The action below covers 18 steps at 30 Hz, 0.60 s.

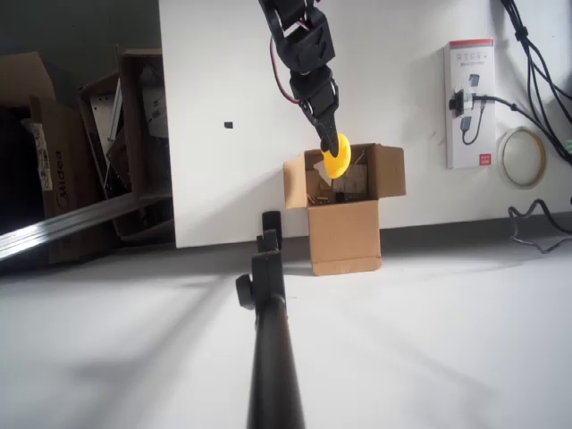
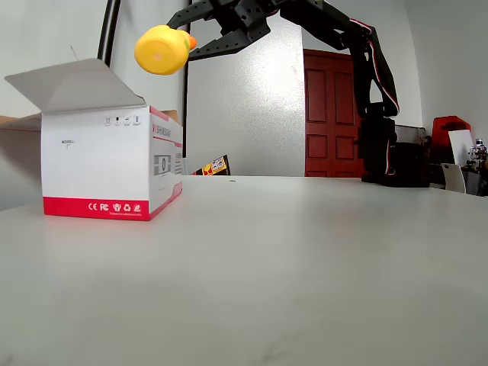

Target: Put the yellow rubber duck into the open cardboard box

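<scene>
One yellow rubber duck (image 1: pixel 336 163) is up in the air, clamped in the jaws of the gripper (image 1: pixel 332 148). From overhead it sits over the back part of the open cardboard box (image 1: pixel 344 210), above the opening, not inside it. In the fixed view the duck (image 2: pixel 162 49) hangs above a raised flap (image 2: pixel 72 84), clear of it.

Risks as I judge them:
- The duck reads nearer the rear rim than the centre of the opening. Released here, it could clip that rim or a flap and bounce out onto the table (image 1: pixel 429 340).
- It is round and smooth-looking, so a drop from this height may rebound off the papery clutter inside the box.
- I cannot tell how deep the jaws bite; a shallow hold on a rounded toy could slip during any further reach.
- The box looks light. If the arm descends and catches a flap, I expect the box to shift or tip.

Surface: pale, matt table, flat, with soft shadows. A dark pole (image 1: pixel 268 340) crosses the overhead foreground. On the table are a white and red carton (image 1: pixel 471 103), a tape roll (image 1: pixel 523 156) and black cables (image 1: pixel 536 54); dark cardboard boxes (image 1: pixel 54 161) stand off the left edge.

Room: a red door (image 2: pixel 332 114) and pale walls lie behind the arm, with red and dark equipment (image 2: pixel 446 145) at right
</scene>
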Each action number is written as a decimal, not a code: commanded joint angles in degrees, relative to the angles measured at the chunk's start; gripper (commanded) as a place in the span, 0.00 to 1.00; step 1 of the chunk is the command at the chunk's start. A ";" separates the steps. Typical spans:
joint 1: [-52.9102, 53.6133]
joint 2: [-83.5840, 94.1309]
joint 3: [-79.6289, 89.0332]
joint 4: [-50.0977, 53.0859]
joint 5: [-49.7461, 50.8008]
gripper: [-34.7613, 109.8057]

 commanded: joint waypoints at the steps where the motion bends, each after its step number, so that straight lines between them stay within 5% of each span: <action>1: 0.88 0.18 -2.99 0.44 0.97 0.38; 18: 2.02 1.41 -2.99 2.46 0.79 0.32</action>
